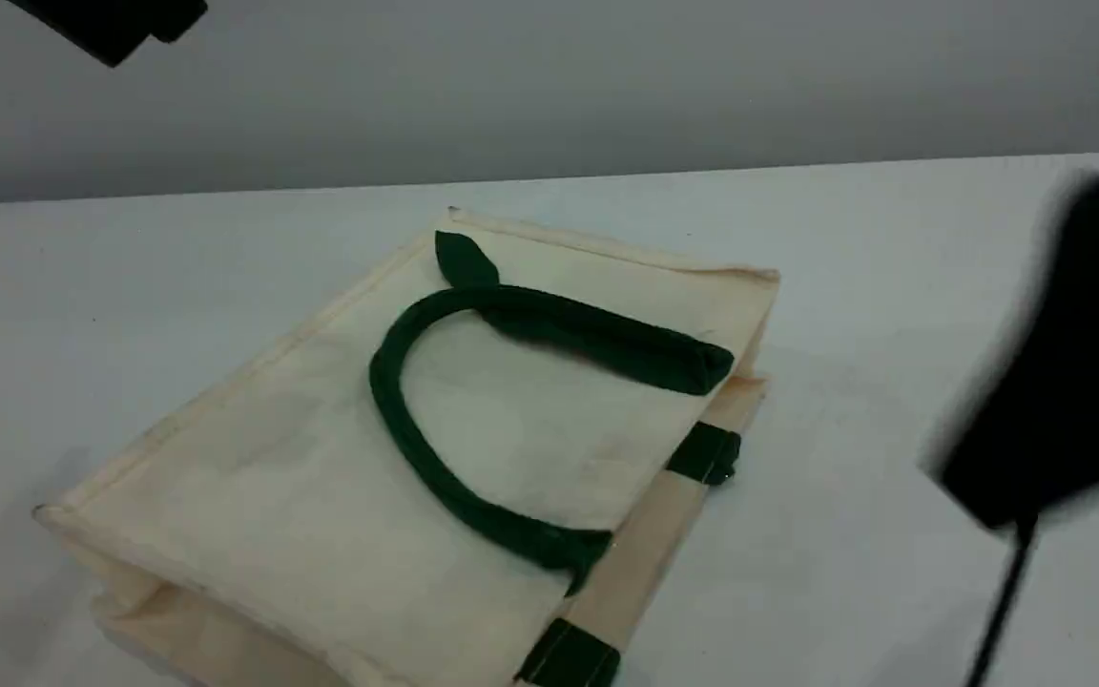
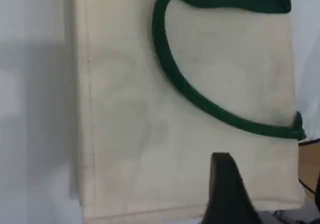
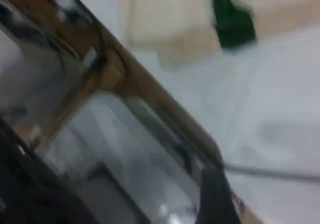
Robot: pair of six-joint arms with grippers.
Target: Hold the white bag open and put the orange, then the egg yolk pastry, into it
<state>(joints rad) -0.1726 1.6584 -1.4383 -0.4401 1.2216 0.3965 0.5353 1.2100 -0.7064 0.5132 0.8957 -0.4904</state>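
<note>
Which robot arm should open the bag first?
Probably the left. Its tool looks straight down on the flat white bag and green handle; the right arm sits off beside the bag.

No readable text, label, brand, number or sign anywhere. Plain, unprinted cloth on the large cream-white canvas tote bag (image 1: 321, 477) with dark green strap handles (image 1: 435, 477); bare white tabletop (image 1: 893, 286); nothing legible in the blurred right wrist view.
</note>
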